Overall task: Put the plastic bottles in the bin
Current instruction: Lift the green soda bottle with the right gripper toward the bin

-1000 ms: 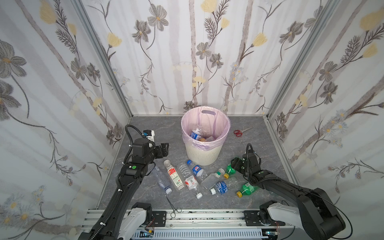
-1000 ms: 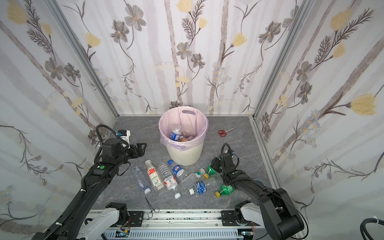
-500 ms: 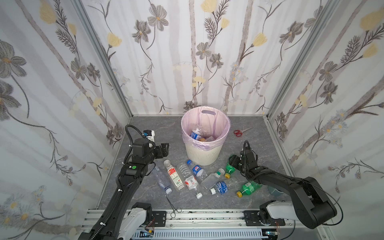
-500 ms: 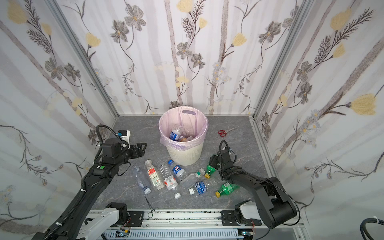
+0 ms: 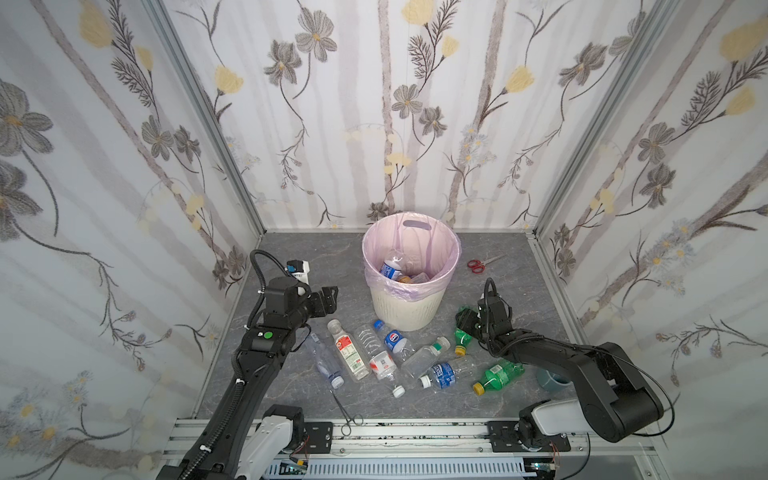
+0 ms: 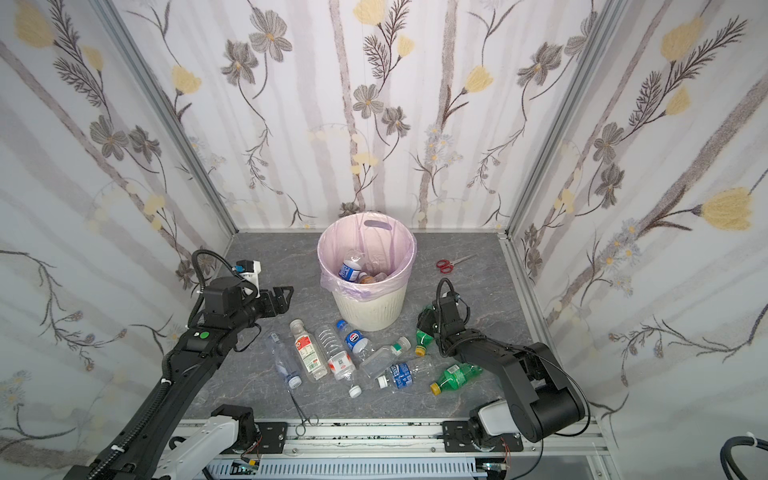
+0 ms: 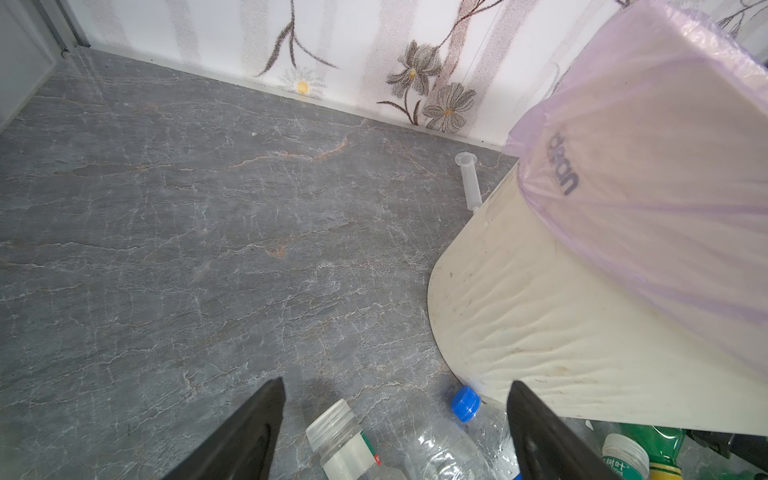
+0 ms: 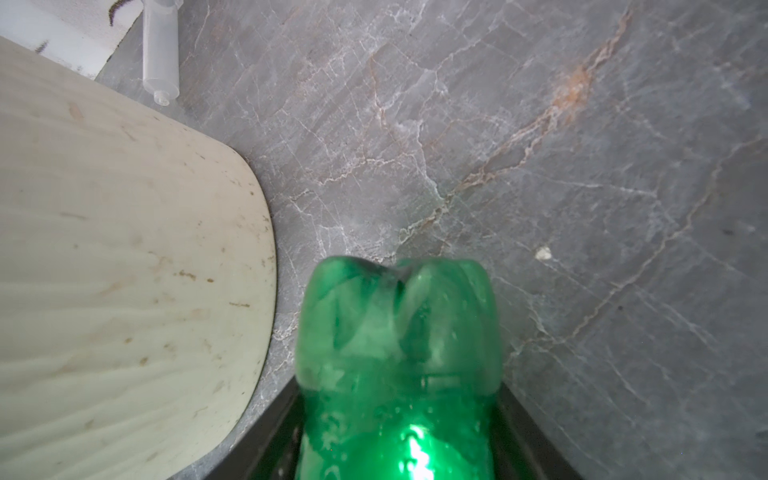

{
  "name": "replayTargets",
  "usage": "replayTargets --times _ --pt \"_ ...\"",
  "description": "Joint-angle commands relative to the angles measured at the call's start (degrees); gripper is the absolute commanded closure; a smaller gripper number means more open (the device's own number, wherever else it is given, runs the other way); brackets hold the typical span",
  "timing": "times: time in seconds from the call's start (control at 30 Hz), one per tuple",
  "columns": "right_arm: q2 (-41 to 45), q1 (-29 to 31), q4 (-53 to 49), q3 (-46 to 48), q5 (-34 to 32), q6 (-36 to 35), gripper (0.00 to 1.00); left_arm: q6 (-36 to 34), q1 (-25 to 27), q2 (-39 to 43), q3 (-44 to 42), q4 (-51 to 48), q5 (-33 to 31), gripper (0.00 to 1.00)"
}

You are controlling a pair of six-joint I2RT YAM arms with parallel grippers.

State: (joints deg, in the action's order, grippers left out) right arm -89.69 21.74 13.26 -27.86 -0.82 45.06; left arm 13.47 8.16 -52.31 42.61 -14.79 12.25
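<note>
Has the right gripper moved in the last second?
Yes: the right gripper shifted slightly toward the cream ribbed plastic bin, closing on the green plastic bottle beside it.

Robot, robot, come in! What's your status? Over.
Left hand open, empty. Right hand shut on green bottle beside bin. Other bottles lie on floor, none blocking.

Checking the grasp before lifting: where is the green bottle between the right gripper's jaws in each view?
A top view: green bottle right of the bin's base, at the right gripper.
A top view: green bottle likewise right of the bin.
Left wrist: green sliver past the bin's base, behind a white-capped bottle.
Right wrist: close up between the fingers, bin beside it.
Shared landmark: the bin's cream wall.
</note>
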Motion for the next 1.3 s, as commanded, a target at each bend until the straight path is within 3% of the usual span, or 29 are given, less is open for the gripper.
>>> replayTargets --times 0.0,0.6,1.0,1.27 --pt "1.4 -0.1 2.5 -0.9 -1.6 -1.0 0.44 -0.6 -0.1 0.2 -0.3 1.1 -0.2 0.14" --pt "16.3 -2.7 -6.3 -5.9 -8.4 -10.4 0.48 -0.5 -0.2 0.5 -0.2 1.1 -0.5 0.14" --pt "28.5 -3.0 -8.0 -9.7 -2.6 -13.2 0.50 -0.4 -0.7 0.3 -0.2 1.2 -0.3 0.14" --pt "32.6 -3.1 -11.1 -18.0 0.8 -17.1 0.51 -0.2 -1.1 -0.1 -0.1 1.3 -0.2 0.15"
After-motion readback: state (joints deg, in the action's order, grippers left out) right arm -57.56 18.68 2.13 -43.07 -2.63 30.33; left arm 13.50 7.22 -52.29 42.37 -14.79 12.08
